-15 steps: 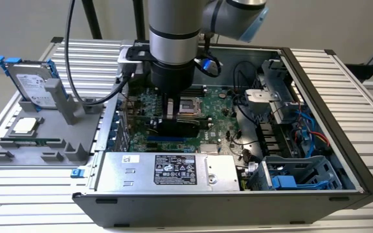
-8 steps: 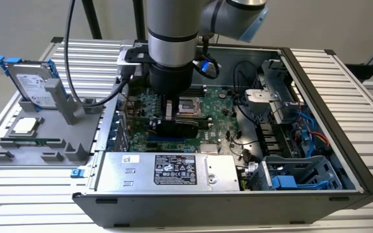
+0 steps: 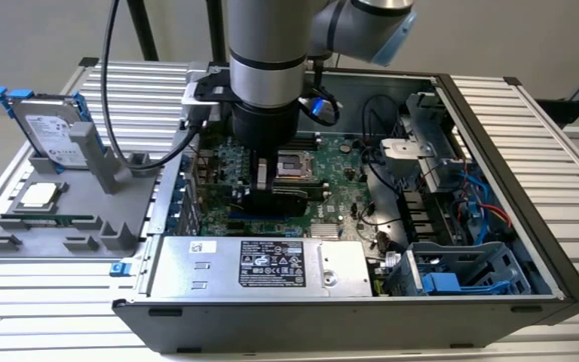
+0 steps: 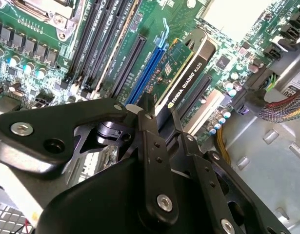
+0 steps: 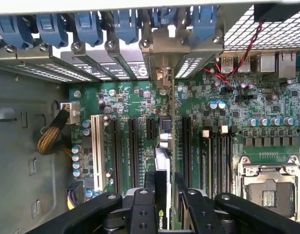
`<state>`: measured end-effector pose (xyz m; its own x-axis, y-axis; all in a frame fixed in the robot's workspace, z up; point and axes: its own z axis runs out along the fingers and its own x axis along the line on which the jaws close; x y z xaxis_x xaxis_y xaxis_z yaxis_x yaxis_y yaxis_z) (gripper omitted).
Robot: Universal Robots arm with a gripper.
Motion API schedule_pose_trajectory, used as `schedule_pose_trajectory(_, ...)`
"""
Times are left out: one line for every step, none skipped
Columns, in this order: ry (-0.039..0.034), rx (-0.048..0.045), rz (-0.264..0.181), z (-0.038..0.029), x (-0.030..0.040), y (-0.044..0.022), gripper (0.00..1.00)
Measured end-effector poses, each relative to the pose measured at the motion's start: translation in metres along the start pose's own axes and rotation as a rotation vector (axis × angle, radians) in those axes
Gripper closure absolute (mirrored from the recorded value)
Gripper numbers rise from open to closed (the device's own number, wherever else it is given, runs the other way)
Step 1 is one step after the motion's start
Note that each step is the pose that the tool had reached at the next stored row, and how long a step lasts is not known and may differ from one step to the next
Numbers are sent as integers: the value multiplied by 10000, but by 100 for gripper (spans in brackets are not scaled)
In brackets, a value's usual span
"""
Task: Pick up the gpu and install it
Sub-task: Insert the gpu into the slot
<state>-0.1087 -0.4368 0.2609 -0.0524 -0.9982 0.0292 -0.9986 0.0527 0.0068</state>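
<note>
Now, in the exterior view, scanning from the view's left: a grey parts tray (image 3: 8,249) sits outside the case, holding one hard drive (image 3: 53,132) with blue rails standing upright, one square processor chip (image 3: 38,196) lying flat, and one narrow memory stick (image 3: 48,221) in its groove. To the right of that, the open computer case (image 3: 531,249) lies on its side with the motherboard (image 3: 345,188) exposed; the arm reaches down into it.

The gpu (image 4: 186,80) is off the tray and inside the case — it stands on edge over the expansion slots, black cooler face showing in the second wrist view, its edge running toward the rear brackets in the first wrist view. The gripper (image 4: 157,114) is clenched on the gpu's top edge, fingers (image 5: 142,204) either side of the card.

Judgement: pick-up done, card lined up at a slot; whether it is fully seated I cannot tell, and the grip is not yet let go.

Counts — one gpu, one gripper, one hard drive, one processor chip, one memory stick, six blue slot clips (image 5: 91,22) along the rear, four black memory slots (image 4: 98,41) empty
</note>
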Motion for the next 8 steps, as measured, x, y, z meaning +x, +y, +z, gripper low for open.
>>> schedule_pose_trajectory(2,0,0,0,0,1,100)
schedule_pose_trajectory(1,1,1,1,0,5,100)
schedule_pose_trajectory(-1,2,2,2,0,8,100)
schedule_pose_trajectory(-2,3,1,3,0,9,100)
schedule_pose_trajectory(-1,3,-1,3,0,9,100)
schedule_pose_trajectory(-1,3,-2,4,0,9,100)
schedule_pose_trajectory(-1,3,-1,5,0,10,100)
schedule_pose_trajectory(-3,3,0,8,0,10,100)
